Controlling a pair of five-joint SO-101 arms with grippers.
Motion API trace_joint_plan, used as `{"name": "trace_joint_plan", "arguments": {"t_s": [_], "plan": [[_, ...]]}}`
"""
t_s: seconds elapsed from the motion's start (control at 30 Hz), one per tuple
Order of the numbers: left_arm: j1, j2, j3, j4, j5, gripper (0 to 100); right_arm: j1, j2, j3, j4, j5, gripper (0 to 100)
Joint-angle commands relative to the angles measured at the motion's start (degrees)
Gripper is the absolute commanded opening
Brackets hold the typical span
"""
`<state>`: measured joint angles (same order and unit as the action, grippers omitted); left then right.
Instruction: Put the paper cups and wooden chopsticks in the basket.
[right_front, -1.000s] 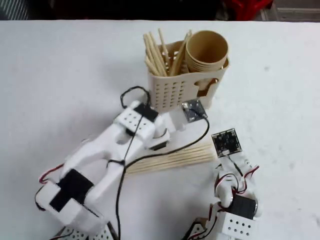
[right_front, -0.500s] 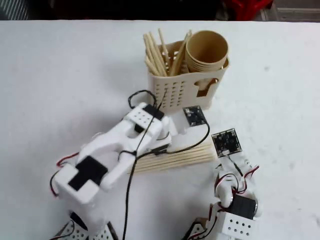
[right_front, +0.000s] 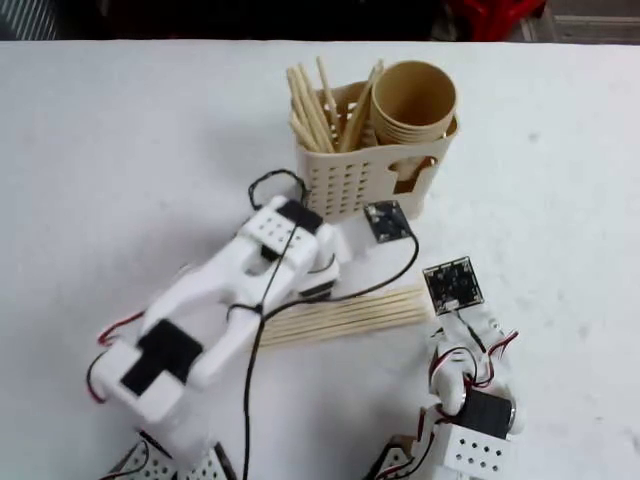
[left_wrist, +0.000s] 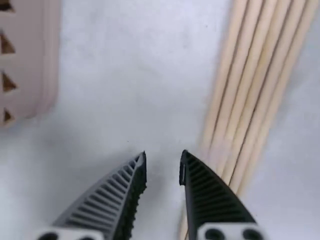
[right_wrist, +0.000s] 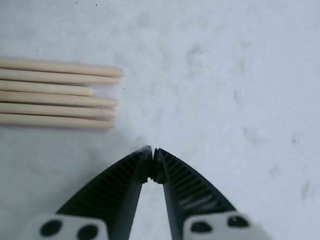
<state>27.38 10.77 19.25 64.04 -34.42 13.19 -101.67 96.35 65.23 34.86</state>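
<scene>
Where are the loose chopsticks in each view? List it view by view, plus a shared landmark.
High view: the loose chopsticks lie flat on the table, in front of the basket.
Left wrist view: they run alongside the open left gripper.
Right wrist view: their ends lie ahead of the shut right gripper.
Landmark: the basket, its corner also in the left wrist view.

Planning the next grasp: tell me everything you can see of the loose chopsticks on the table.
The loose chopsticks are pale round wooden sticks, six counted in the right wrist view. They lie flat on the white table, side by side and touching, with their ends roughly level. They lie apart from the basket. The left pincer stands open at their edge, gripping none.
</scene>
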Motion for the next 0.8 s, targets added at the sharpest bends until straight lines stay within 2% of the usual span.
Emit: {"name": "trace_joint_plan", "arguments": {"t_s": [0.0, 0.17, 0.37, 0.5, 0.77], "plan": [[3.5, -9.5, 7.3, -3.9, -0.4, 13, 0.2, 0.3, 0.5, -0.6, -0.1, 1.7], [5.7, -8.8, 8.5, -3.9, 2.5, 13, 0.2, 0.3, 0.5, -0.6, -0.1, 1.7], [5.3, 0.0, 3.7, -4.0, 2.7, 13, 0.2, 0.3, 0.5, -0.6, -0.1, 1.7], [2.3, 4.7, -1.8, -2.8, 2.7, 12, 0.2, 0.3, 0.5, -0.6, -0.1, 1.7], [-2.7, 4.9, -8.6, -0.8, 2.7, 12, 0.2, 0.3, 0.5, -0.6, -0.1, 1.7]]}}
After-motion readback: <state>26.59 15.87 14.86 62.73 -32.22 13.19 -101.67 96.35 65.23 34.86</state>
